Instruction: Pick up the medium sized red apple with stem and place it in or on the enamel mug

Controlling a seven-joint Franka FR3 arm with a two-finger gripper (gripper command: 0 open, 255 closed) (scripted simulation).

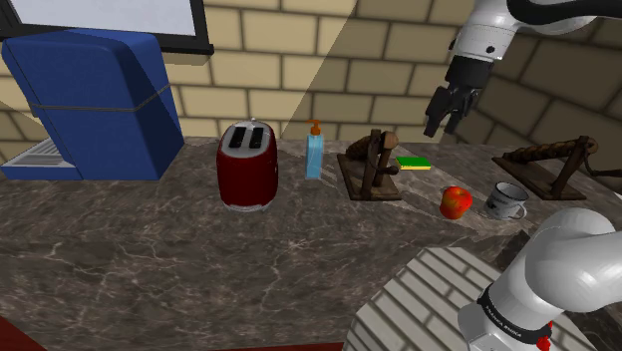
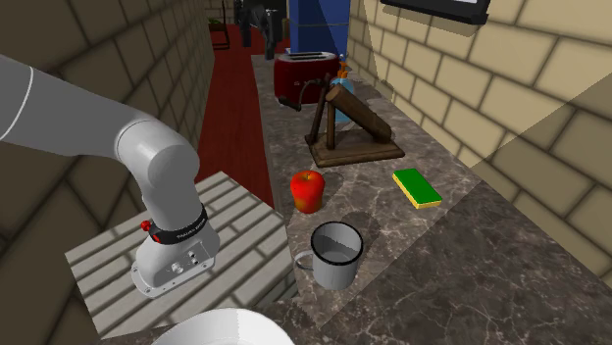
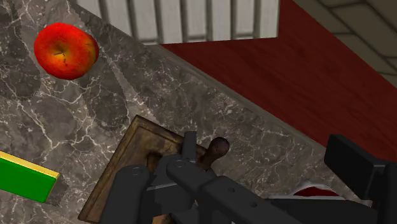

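My black two-finger gripper [image 1: 442, 127] hangs high over the dark marbled counter [image 1: 150, 259], fingers apart and holding nothing, since no grasp is lined up yet. The round red apple with a yellowish blush [image 1: 456, 200] sits on the counter just beside the grey enamel mug [image 1: 506, 200], not touching it. The mug stands mouth up, so I judge a short carry will do; the brown wooden rack [image 1: 370, 165] under my hand is what I must clear first
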